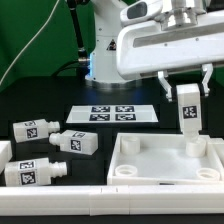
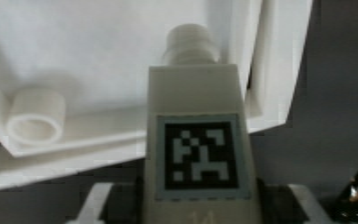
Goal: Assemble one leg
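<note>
We see the leg (image 1: 188,108), held in the end effector (image 1: 185,88), as smooth white plastic with a soft, nearly matt finish. In the wrist view its black-and-white tag (image 2: 201,150) looks flat-printed and without shine. The tray-like panel (image 1: 165,160) on the right is the same smooth white plastic, with a faint sheen along its rim. The loose legs (image 1: 75,142) on the left match it. The marker board (image 1: 113,113) looks like a thin matt sheet. The worktop (image 1: 40,100) is black and matt. The arm's shell (image 1: 150,45) is glossy white.
</note>
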